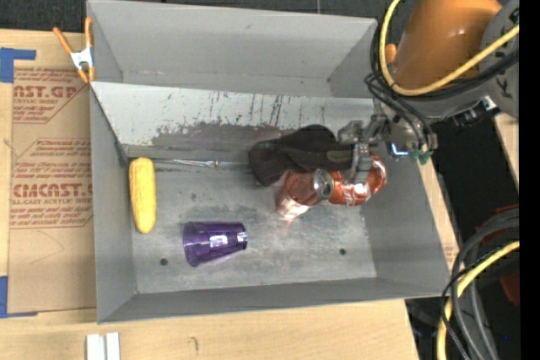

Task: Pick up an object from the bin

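Note:
My gripper hangs low at the bin's right side, right over the right end of a crushed red and silver can. The can lies on its side on the bin floor, and I cannot tell whether the gripper touches it. A dark brown crumpled cloth lies just left of the gripper, against the back wall and partly over the can's upper edge.
A purple plastic cup lies on its side at the front, left of centre. A yellow corn cob lies along the left wall. The arm with its orange cover and yellow cable reaches in over the right rim.

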`<state>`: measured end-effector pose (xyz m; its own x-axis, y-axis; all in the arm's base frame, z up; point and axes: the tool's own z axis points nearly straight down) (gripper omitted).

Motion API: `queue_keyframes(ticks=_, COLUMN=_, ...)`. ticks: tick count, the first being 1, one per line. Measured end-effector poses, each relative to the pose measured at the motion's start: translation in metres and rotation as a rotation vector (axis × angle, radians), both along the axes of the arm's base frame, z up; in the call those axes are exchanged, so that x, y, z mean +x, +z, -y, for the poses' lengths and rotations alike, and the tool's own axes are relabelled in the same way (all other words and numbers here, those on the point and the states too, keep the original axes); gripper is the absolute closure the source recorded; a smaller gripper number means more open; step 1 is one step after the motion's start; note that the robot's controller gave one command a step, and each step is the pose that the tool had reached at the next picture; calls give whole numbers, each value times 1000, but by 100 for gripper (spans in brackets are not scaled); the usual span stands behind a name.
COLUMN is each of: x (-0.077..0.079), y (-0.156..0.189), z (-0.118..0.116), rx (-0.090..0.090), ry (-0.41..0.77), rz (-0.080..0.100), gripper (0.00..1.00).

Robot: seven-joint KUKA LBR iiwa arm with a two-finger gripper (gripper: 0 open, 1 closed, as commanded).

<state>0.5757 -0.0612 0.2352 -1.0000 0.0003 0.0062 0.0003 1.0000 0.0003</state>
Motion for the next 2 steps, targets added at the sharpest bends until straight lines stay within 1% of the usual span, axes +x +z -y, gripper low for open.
queue_keyframes(ticks=1, x=1, y=5, z=0, rx=-1, ry=1, rz=8, gripper=0)
queue_keyframes(ticks=2, x=4, y=-44, z=-12, rx=0, ry=128, rz=11, gripper=0)
